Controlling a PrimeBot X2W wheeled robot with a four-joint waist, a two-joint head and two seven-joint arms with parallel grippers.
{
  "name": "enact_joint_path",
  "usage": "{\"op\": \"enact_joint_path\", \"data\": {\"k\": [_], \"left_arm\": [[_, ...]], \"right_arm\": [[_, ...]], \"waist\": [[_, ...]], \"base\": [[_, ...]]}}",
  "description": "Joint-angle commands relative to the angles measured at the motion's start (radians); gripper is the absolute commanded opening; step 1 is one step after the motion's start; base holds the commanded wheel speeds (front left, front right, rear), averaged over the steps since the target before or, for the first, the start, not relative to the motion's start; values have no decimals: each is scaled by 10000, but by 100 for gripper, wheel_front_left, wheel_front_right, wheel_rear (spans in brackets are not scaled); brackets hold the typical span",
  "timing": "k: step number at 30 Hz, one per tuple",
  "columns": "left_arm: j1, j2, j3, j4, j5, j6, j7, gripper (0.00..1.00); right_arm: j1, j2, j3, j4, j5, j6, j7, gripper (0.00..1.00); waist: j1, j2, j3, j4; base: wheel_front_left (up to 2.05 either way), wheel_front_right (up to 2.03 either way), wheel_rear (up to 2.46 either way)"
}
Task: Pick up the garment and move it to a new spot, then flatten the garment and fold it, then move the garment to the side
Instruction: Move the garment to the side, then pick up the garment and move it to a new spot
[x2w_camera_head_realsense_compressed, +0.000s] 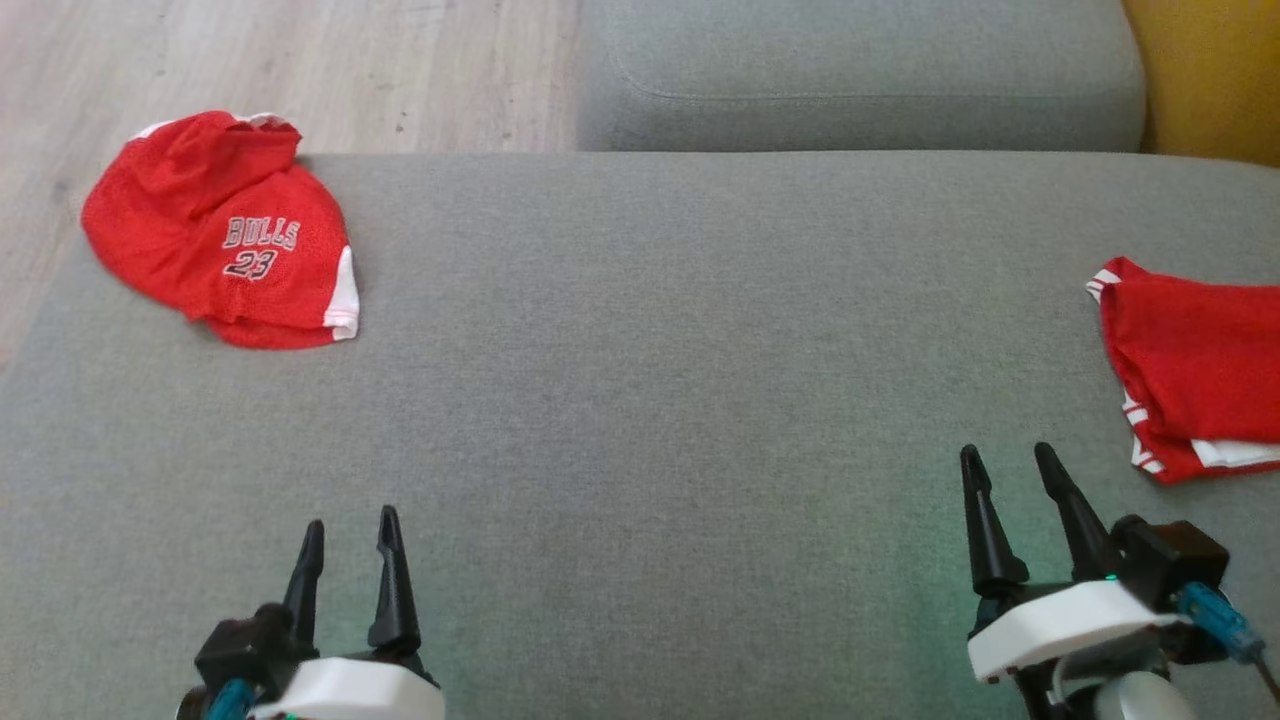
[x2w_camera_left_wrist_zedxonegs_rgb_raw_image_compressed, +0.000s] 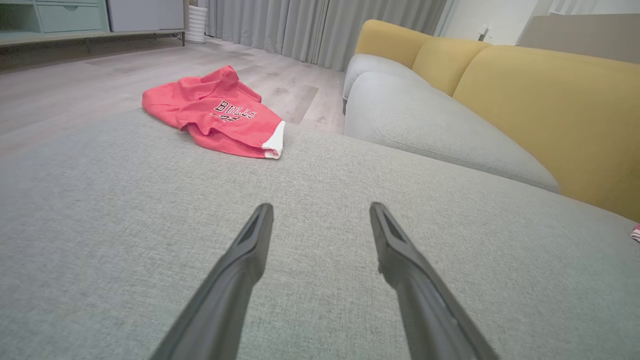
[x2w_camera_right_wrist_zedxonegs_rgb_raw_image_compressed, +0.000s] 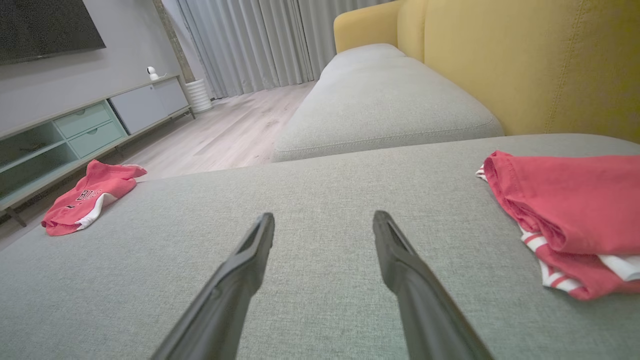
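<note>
Two sets of jaws released; crumpled red jersey (x2w_camera_head_realsense_compressed: 220, 235) lies far to the left

The crumpled red jersey sits bunched at the far-left corner of the grey sofa seat (x2w_camera_head_realsense_compressed: 650, 350), right at the rim where the seat meets the pale wooden floor (x2w_camera_head_realsense_compressed: 300, 60). Its lettering "BULLS" and "23" faces up, and a white side panel shows along its nearer right edge.

The left gripper (x2w_camera_head_realsense_compressed: 352, 518) sits at the lower left of the head view, over bare grey fabric. Its two dark fingers are parted with nothing between them, and it is well apart from the jersey. In the left wrist view the jersey lies ahead of the fingers and off to their left.

The right gripper (x2w_camera_head_realsense_compressed: 1005, 449) sits at the lower right, its jaws likewise spread and empty. A folded red garment (x2w_camera_head_realsense_compressed: 1200, 370) with white trim lies near it, to the right of its fingers and not touching them; part of this garment runs out past the right edge of the head view. Neither gripper's fingertips touch the seat.

Beyond the seat lies a second grey cushion (x2w_camera_head_realsense_compressed: 860, 70), with a yellow backrest (x2w_camera_head_realsense_compressed: 1210, 70) at its right. The right wrist view also takes in grey curtains (x2w_camera_right_wrist_zedxonegs_rgb_raw_image_compressed: 260, 45), a low cabinet (x2w_camera_right_wrist_zedxonegs_rgb_raw_image_compressed: 75, 130) with pale green drawers, and a dark screen (x2w_camera_right_wrist_zedxonegs_rgb_raw_image_compressed: 45, 25) on the wall above it.
</note>
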Motion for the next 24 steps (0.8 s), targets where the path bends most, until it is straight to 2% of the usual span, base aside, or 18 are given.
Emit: {"op": "enact_joint_path", "data": {"k": [1,10,15,19,24], "left_arm": [[-388,77,287,-207,-26,-58,-127,100],[-522,67,185,-137,-19,-91,-132,100],[-590,63,151,-104,-26,-102,-131,100],[-668,41,79,-125,28,-85,-122,100],[-710,138,71,-219,71,-42,-94,100]], "right_arm": [[-301,-54,342,-341,-17,65,-167,100],[-356,-53,292,-275,-323,65,-78,100],[-299,-53,215,-323,-352,65,-57,100],[-141,-53,13,-470,-459,65,-19,100],[-48,-53,-317,-671,-505,65,-2,100]], "waist": [[0,-1,61,-49],[0,-1,108,-43],[0,-1,87,263],[0,-1,-15,1056],[0,-1,-177,2770]], "base": [[0,0,0],[0,0,0],[0,0,0],[0,0,0],[0,0,0]]}}
